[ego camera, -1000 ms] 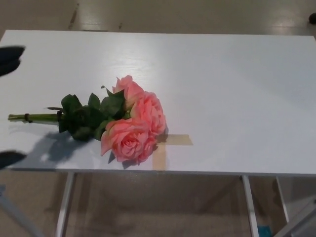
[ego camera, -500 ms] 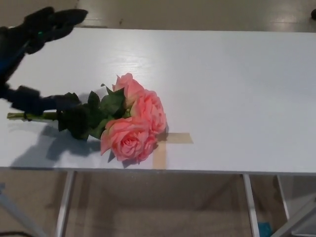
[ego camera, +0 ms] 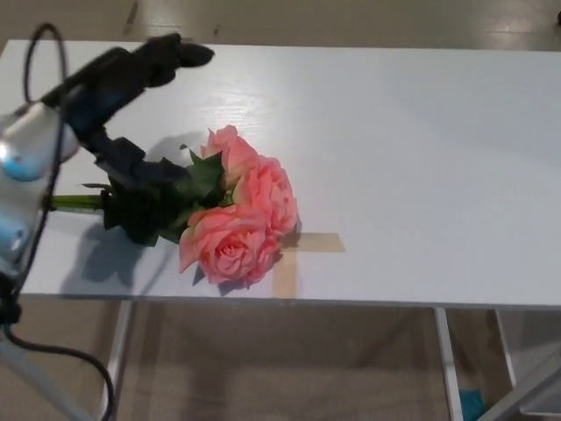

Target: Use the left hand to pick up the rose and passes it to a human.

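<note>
Left hand over the rose's leaves, nearer the blooms than half a second ago.

The black left hand (ego camera: 123, 105) has come in from the table's left edge and now spreads above the dark green leaves of the pink rose bunch (ego camera: 232, 210); its upper fingers (ego camera: 171, 51) are well apart from the lower thumb, which lies at the foliage, and nothing is clamped. The rose lies on the white table (ego camera: 421, 140) beside crossed tan tape strips (ego camera: 298, 254), near the front edge. To the right the tabletop is open.
</note>
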